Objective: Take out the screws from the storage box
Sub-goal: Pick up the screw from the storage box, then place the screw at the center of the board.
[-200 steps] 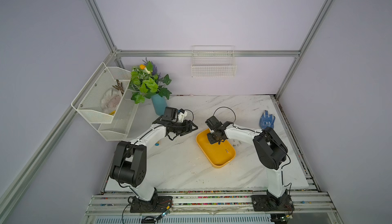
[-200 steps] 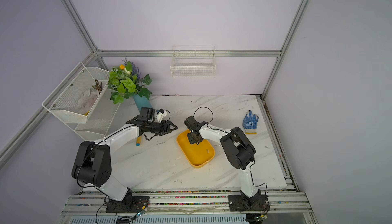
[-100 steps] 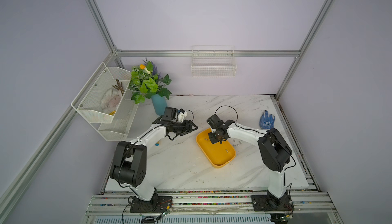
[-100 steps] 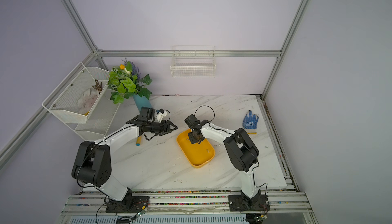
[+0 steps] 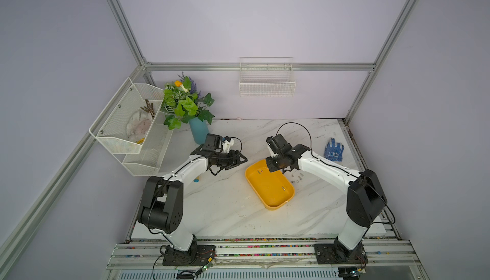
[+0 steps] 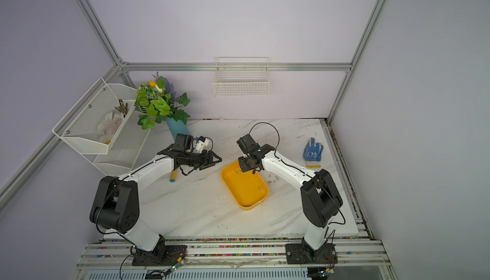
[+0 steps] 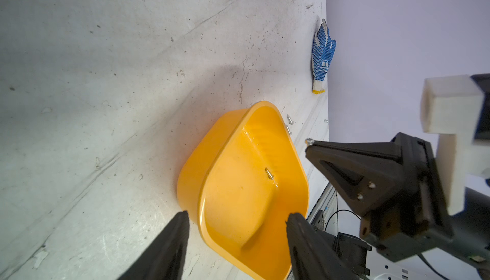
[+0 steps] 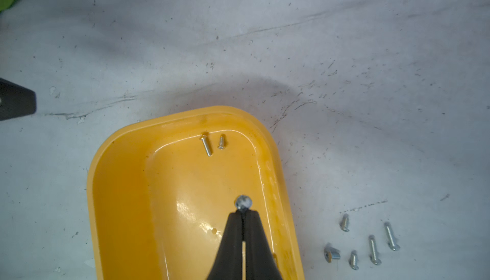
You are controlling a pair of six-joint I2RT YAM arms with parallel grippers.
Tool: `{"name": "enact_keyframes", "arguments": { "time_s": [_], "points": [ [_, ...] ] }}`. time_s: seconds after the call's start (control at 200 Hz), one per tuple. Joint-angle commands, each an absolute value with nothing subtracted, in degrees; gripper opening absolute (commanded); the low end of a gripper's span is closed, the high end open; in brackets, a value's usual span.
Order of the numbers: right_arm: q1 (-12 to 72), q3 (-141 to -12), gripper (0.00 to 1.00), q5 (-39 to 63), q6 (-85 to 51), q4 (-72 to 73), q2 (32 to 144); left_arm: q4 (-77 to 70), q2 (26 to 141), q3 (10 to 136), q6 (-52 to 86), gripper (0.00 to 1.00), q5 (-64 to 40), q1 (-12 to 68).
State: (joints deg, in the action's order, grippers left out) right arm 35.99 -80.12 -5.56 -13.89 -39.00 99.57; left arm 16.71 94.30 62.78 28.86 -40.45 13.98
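Observation:
The yellow storage box lies mid-table, also in the right wrist view and the left wrist view. Over its far right rim my right gripper is shut on one screw, whose head sticks out at the tips. Two screws lie at the box's far end, and another lies near its right wall. Several screws lie on the table right of the box. My left gripper hovers open left of the box, holding nothing.
A blue dotted glove lies at the far right. A blue vase with a plant and a white mesh rack stand at the back left. A wire basket hangs on the back wall. A yellow-and-blue stick lies under the left arm.
The right arm has shifted a little to the right, its elbow coming toward the front, with the gripper still shut over the box. The left arm has not moved.

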Motion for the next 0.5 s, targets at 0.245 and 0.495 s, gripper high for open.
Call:
{"name": "enact_keyframes", "arguments": {
  "time_s": [0.245, 0.495],
  "points": [
    [26.44, -71.56, 0.0, -6.79, -12.59, -38.33, 95.04, 17.04, 95.54, 62.5, 28.3, 0.63, -41.84, 13.97],
    [23.59, -67.35, 0.0, -7.1, -12.91, -33.65, 100.28, 17.17, 95.44, 62.52, 28.3, 0.63, -41.83, 13.89]
  ]
}}
